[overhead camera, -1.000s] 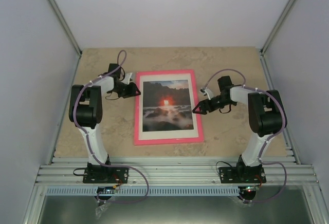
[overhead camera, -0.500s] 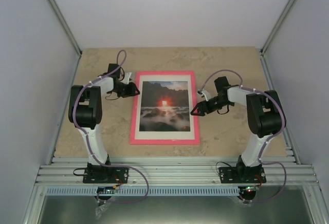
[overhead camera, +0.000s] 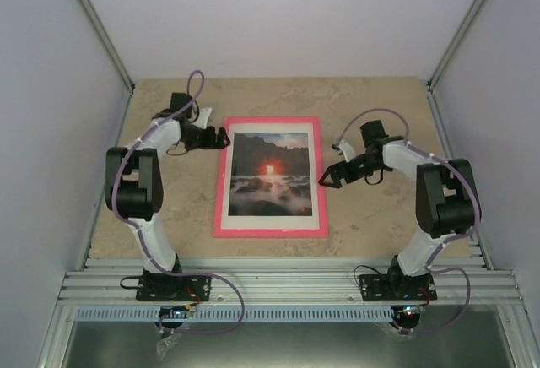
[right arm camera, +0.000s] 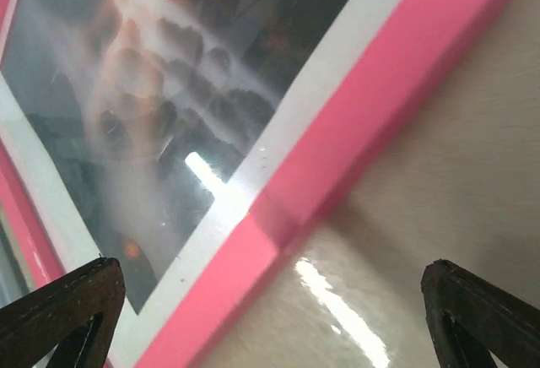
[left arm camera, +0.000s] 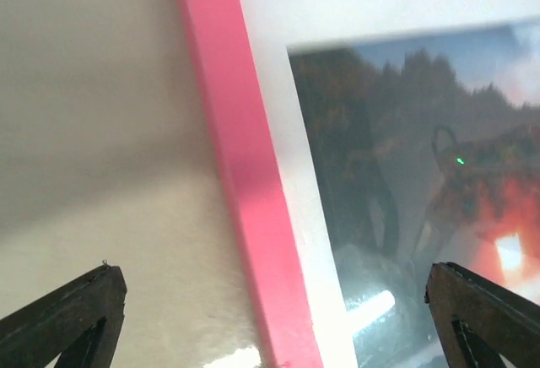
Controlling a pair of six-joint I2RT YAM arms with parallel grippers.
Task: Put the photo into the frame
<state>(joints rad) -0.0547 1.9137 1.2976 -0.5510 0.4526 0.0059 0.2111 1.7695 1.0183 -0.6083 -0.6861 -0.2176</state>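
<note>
The pink frame (overhead camera: pixel 270 231) lies flat in the middle of the table. Inside it sits the photo (overhead camera: pixel 271 174), a dark landscape with a glowing red sun, bordered by white mat. My left gripper (overhead camera: pixel 221 141) hovers at the frame's upper left corner, jaws wide and holding nothing; its wrist view shows the pink frame (left arm camera: pixel 249 182) edge and photo (left arm camera: pixel 405 157) between the fingertips (left arm camera: pixel 72 313). My right gripper (overhead camera: pixel 324 180) is open beside the frame's right edge, and its view shows the frame (right arm camera: pixel 337 165) rail and photo (right arm camera: pixel 152 89) under glare.
The beige marbled tabletop (overhead camera: pixel 380 216) surrounds the frame. White walls close in the left, right and back. An aluminium rail (overhead camera: pixel 287 279) runs along the near edge with both arm bases bolted to it.
The frame has been squared up, its lower end shifting left. The left gripper moved up to the frame's top-left corner and both jaws spread wider. The right arm drew back slightly to the right.
</note>
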